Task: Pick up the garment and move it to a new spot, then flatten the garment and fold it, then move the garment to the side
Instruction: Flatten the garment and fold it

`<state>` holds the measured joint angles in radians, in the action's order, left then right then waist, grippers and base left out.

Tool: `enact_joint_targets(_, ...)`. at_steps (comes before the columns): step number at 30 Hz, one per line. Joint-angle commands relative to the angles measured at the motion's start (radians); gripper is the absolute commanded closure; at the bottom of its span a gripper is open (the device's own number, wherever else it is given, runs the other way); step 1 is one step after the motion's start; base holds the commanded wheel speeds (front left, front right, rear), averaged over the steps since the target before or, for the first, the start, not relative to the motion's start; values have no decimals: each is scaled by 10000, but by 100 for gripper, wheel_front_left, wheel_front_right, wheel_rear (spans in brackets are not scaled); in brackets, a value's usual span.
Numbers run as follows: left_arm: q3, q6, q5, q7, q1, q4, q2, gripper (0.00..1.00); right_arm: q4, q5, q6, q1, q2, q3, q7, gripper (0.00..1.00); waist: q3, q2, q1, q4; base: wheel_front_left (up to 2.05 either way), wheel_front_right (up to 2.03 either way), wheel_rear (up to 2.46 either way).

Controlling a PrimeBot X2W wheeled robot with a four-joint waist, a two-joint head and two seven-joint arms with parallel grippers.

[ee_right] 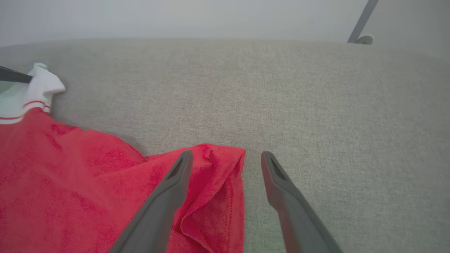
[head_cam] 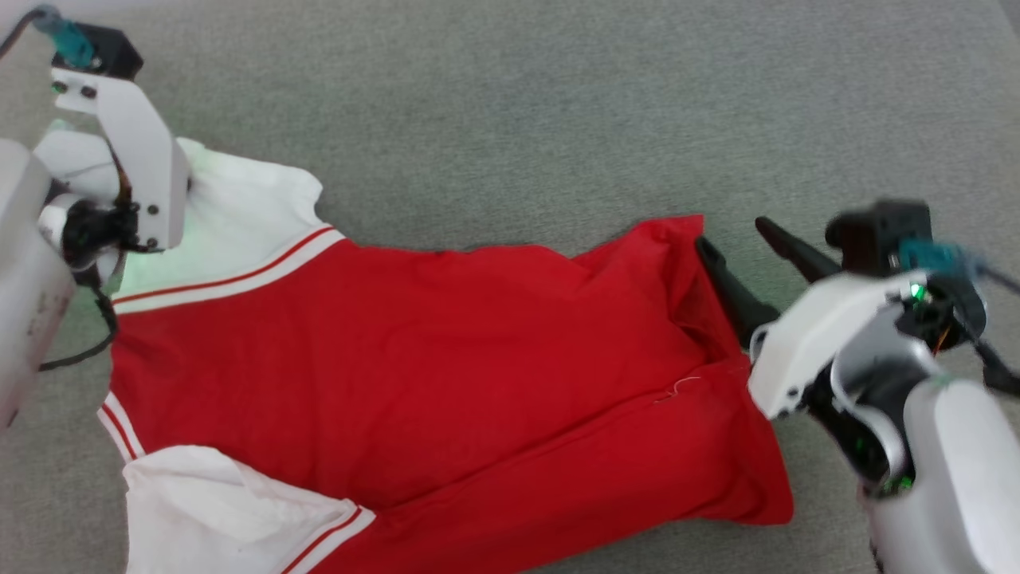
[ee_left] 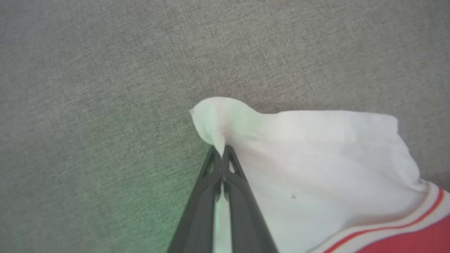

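Grey woven cloth covers the broad surface [head_cam: 558, 104] that everything rests on, and it runs past the edges of the head view. Spread across it is the garment [head_cam: 414, 351], a big red shirt. It lies sideways in the head view, with its bottom hem toward the robot's right and its shoulders toward the robot's left. The red body is mostly flat, with one long crease running toward the hem and some bunching at the far hem corner [head_cam: 677, 239].

Two white sleeves sit at the left end. The far sleeve [head_cam: 239, 215] lies beside the left arm [head_cam: 135, 151] and the near sleeve [head_cam: 207, 510] is crumpled at the bottom of the head view. Red and white striped trim [head_cam: 239, 279] edges the join between the far sleeve and the red cloth.

In the left wrist view, the left gripper [ee_left: 220, 151] is clenched on the outer corner of the far sleeve. Its two dark fingers are pressed together, with a small peak of white cloth pinched and pulled up between the tips.

The right gripper [head_cam: 731, 233] is spread wide at the far hem corner and grips nothing. In the right wrist view [ee_right: 226, 154], one finger lies over the folded red hem and the other over bare grey cloth, so the hem edge runs between them. The finger over the grey does not touch the garment; whether the one over the hem touches the cloth cannot be told.

A short loose thread [head_cam: 677, 391] shows on the red cloth near the hem.
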<state>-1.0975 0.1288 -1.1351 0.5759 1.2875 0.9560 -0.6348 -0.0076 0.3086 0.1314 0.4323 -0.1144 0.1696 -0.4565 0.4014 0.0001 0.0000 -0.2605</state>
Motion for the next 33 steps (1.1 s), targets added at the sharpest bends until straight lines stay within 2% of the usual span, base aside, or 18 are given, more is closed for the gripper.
enact_joint_targets(1, -49, 15, -6, -49, 45, -18, 65, 100, 106, -9, -17, 168, -81, -5, -162, 0, 53, -1, 0, 77, 0, 0, 0)
enact_joint_targets(14, -343, 20, -207, -281, 429, -322, 283, 100, 2986, 688, -17, 2295, -64, -39, -3706, 0, 262, -1, 0, 581, 0, 0, 0)
enact_joint_targets(15, -362, 20, -236, -309, 436, -337, 311, 100, 3147, 773, -17, 2388, -120, 79, -3985, 67, 264, -1, 0, 615, 0, 0, 0)
enact_joint_targets(16, -379, 18, -282, -343, 442, -339, 322, 100, 3304, 817, -17, 2442, -181, 179, -4229, 100, 264, -1, 0, 640, 0, 0, 0)
enact_joint_targets(25, -431, 21, -560, -907, 545, -581, 441, 100, 3403, 980, -17, 2823, -504, 51, -4486, 100, -116, -1, 0, 1019, 0, 0, 0)
enact_joint_targets(33, -674, 19, -841, -1152, 631, -1564, 164, 100, 2759, 1181, -17, 2274, -1189, 229, -4237, 100, -908, -1, 0, 1588, 0, 0, 0)
